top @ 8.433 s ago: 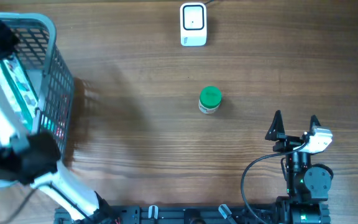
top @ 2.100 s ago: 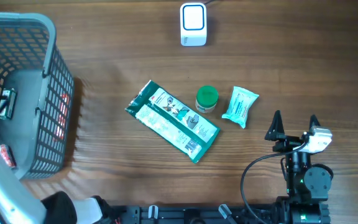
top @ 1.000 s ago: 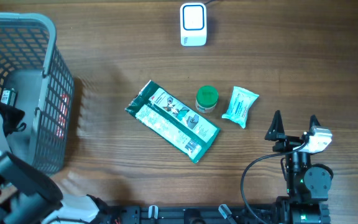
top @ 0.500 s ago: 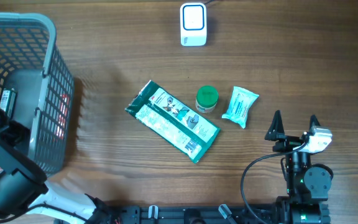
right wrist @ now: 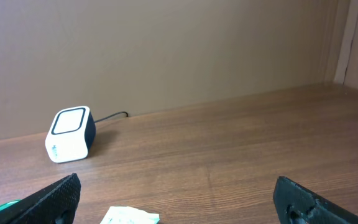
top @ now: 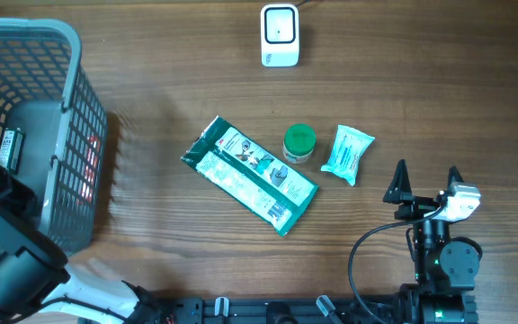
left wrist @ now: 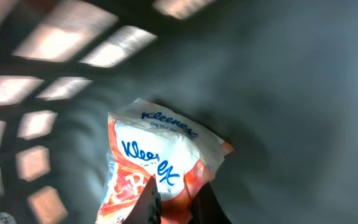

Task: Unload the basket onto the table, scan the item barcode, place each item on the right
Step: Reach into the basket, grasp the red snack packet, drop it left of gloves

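Left wrist view, closest in: what has the left tool point(left wrist: 176, 208) got? — Mira

Its jaws are pinched narrow on the near orange edge of the Kleenex pack point(left wrist: 160, 155), which lies on the grey floor of the basket point(left wrist: 278, 93). The pack stretches straight ahead of the tool, its long axis running away and a little left. So the grip is at one end (the far end would hang free on a lift, I'd guess). — Tom

And a second ago? — Mira

Those jaws stood wide then and have closed since. From overhead, the left arm has sunk lower at the basket's near side and now hides the pack. Nothing on the bench point(top: 169, 99) has shifted in that second, though much earlier only the jar stood there. — Tom

Where must the pack go? — Mira

As I judge it, up over the basket wall and then rightward across the bench. It would pass the long green pouch point(top: 248, 175), the green-lidded jar point(top: 299, 142) and the small teal packet point(top: 346, 154). The white scanner point(top: 279, 34) is at the far edge. The left arm is the nearer one and already has hold. The right tool point(top: 427, 171) sits spread wide at the near right edge, holding nothing, well apart from the basket. I cannot tell where the barcode is, as only the brand-printed face shows. — Tom
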Controlling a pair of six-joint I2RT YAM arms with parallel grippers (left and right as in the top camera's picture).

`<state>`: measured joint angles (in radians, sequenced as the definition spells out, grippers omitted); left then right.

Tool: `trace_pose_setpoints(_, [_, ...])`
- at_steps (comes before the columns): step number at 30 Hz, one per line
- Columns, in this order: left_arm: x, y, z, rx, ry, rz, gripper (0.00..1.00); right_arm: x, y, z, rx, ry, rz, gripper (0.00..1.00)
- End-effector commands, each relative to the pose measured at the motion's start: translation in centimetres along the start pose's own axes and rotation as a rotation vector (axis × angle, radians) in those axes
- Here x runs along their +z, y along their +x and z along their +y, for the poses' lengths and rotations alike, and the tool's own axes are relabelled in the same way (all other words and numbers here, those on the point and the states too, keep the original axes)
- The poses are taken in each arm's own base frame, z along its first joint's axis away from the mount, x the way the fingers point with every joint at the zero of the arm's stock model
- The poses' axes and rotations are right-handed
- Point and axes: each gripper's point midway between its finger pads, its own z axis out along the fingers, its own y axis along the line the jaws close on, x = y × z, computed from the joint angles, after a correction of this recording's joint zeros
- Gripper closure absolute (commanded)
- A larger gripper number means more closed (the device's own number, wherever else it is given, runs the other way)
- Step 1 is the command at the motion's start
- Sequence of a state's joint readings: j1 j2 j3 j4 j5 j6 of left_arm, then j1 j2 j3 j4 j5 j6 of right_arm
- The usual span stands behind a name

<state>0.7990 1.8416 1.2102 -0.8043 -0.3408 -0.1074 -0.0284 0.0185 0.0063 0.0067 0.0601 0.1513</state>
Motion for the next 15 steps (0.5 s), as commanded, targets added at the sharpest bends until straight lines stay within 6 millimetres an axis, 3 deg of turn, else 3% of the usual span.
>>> trace_pose_setpoints(1, [-6.6,-2.8,-5.6,0.029,0.294,-0.11,0.96,0.0,-0.1,0.1,-0.017,-0.008,-0.006,0.0])
trace_pose_setpoints(4, [-13.4,-5.2,-6.8,0.02,0.39,-0.259,0.96,0.0,-0.1,0.1,-0.017,-0.007,-0.006,0.0])
trace_pose_setpoints(7, [-23.3,-7.5,-6.0,-0.067,0.49,-0.481,0.96,0.0,-0.1,0.1,-0.017,-0.007,-0.006,0.0])
trace_pose_setpoints(9, [-29.5,-7.2,-5.4,-0.11,0.578,-0.605,0.96,0.0,-0.1,0.1,-0.017,-0.007,-0.006,0.0])
trace_pose_setpoints(11, [-35.6,-4.9,-6.0,-0.073,0.722,-0.709,0.96,0.0,-0.1,0.1,-0.017,-0.007,-0.006,0.0])
trace_pose_setpoints(13, [-41.4,-0.4,-8.6,0.079,0.928,-0.766,0.96,0.0,-0.1,0.1,-0.017,-0.007,-0.006,0.0])
trace_pose_setpoints(15, [-44.0,4.7,-11.9,0.245,1.051,-0.728,0.96,0.0,-0.1,0.1,-0.017,-0.008,-0.006,0.0])
